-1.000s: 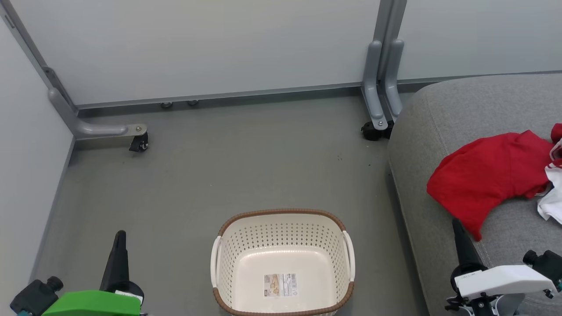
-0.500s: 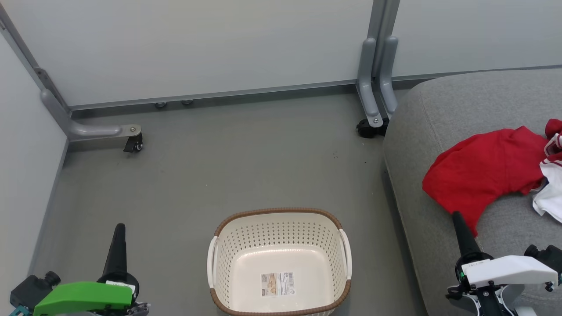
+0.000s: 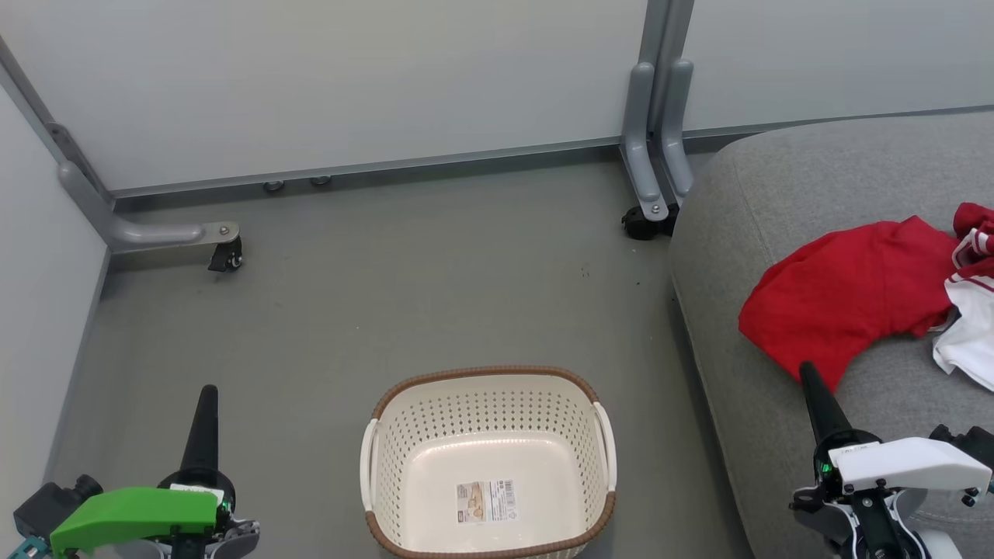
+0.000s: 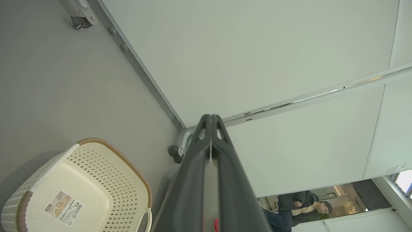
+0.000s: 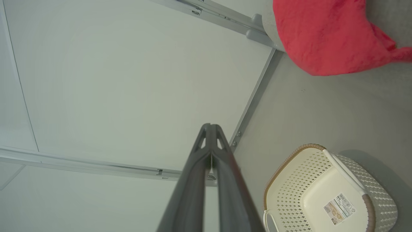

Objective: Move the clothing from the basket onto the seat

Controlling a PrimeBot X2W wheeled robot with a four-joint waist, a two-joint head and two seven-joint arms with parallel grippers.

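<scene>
Right now the basket (image 3: pixel 481 411) stands upright on the grey floor (image 3: pixel 388 295) at near centre, its bare cream base showing a label (image 3: pixel 485 501). Well apart from it, the seat (image 3: pixel 776 194) takes up the right side, its rounded corner toward the far panels (image 3: pixel 349 78).

Both garments lie on the seat. The red shirt (image 3: pixel 842 299) is crumpled close to the seat's left edge. The striped garment (image 3: pixel 971 310), red and white, touches the shirt's right side and runs off the right edge of the head view.

The left gripper (image 3: pixel 207 396) hangs over the floor at near left, apart from the basket, pointing far. In the left wrist view its two fingers are pressed together along their length, with nothing between them.

The right gripper (image 3: pixel 809 374) is at near right, over the seat's left edge, also pointing far. In the head view its tip sits just beside the shirt's near corner. The right wrist view shows its fingers closed flat against each other, gripping nothing, with the shirt clear of them.

Along the far side, grey frame legs (image 3: pixel 648 155) carry black casters (image 3: pixel 227 256) at the foot of the pale panels. In the left wrist view a person (image 4: pixel 299 209) in dark clothes shows beyond the panels.
</scene>
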